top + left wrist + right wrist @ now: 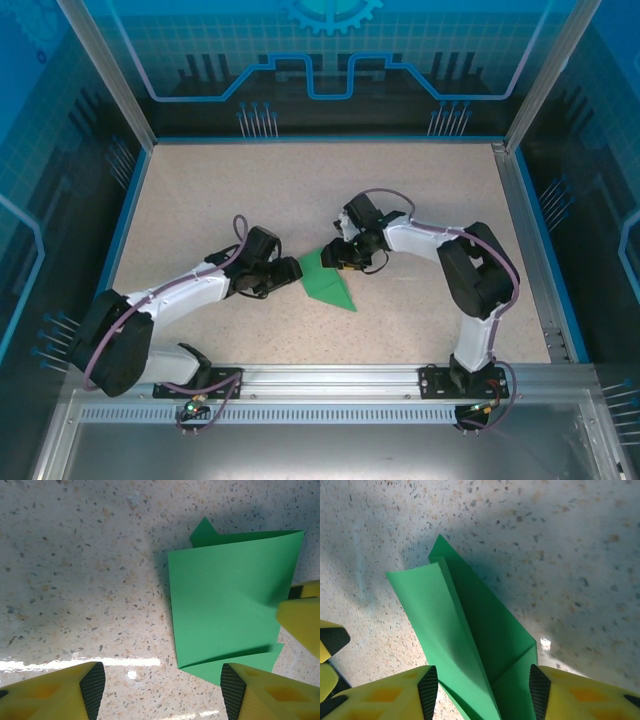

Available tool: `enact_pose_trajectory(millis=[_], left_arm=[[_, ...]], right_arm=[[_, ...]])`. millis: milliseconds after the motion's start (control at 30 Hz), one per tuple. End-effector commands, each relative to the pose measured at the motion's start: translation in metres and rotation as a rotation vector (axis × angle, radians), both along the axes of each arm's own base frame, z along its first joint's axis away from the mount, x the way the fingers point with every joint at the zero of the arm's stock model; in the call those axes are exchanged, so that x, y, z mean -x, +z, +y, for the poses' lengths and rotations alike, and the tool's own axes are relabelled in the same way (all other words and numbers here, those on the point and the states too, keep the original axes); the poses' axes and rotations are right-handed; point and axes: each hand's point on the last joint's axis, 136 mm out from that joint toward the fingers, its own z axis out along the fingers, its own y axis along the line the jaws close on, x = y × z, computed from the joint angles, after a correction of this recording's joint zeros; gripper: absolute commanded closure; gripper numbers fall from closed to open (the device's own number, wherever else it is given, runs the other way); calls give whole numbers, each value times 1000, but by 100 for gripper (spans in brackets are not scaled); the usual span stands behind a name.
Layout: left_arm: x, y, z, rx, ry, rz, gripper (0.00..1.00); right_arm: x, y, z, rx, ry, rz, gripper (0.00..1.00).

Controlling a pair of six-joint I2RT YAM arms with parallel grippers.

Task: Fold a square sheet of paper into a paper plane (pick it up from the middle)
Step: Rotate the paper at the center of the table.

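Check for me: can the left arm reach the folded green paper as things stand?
Probably yes: the left gripper hangs open right beside the green paper with nothing between them, though the right gripper straddles its other end.

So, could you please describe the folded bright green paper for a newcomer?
On the speckled beige table, look between the left gripper and right gripper. There lies a thin bright green sheet of paper, folded to a point, the only green thing there.

Desk (400, 190): pale speckled top, glossy, with a blue rim. One item lies on it, mid-width and toward the near edge: partly folded green paper (328, 283), one flap lifting.
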Motion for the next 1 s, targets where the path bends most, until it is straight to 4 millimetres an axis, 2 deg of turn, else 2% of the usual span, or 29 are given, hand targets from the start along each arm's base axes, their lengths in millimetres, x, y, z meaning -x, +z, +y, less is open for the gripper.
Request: enact_pose_trajectory(millis=[0, 133, 233, 400, 533, 600, 733, 800, 867, 967], left_arm=[[-5, 7, -7, 23, -35, -7, 33], [-6, 6, -9, 20, -44, 1, 33], [-5, 5, -9, 22, -46, 5, 33], [-6, 5, -10, 23, -55, 6, 33], [-7, 4, -12, 24, -59, 8, 33], [-7, 4, -13, 27, -63, 9, 33], [-8, 4, -15, 30, -68, 9, 33], [-9, 2, -16, 34, -70, 14, 33], [-9, 2, -17, 40, -72, 15, 33], [-9, 2, -19, 45, -78, 19, 33]], right_arm=[[-6, 3, 15, -69, 58, -3, 49], [-8, 2, 17, -103, 57, 0, 63], [-13, -2, 7, -96, 12, 7, 75], [-22, -5, -12, -157, -136, 24, 85], [-23, -5, -22, -195, -247, 12, 89], [-26, -1, -25, -218, -302, -8, 88], [-19, -8, -33, -228, -370, -10, 82], [-15, -12, -39, -180, -388, -17, 80], [-12, -15, -49, -133, -402, -21, 74], [-7, -7, -61, -81, -405, -47, 63]])
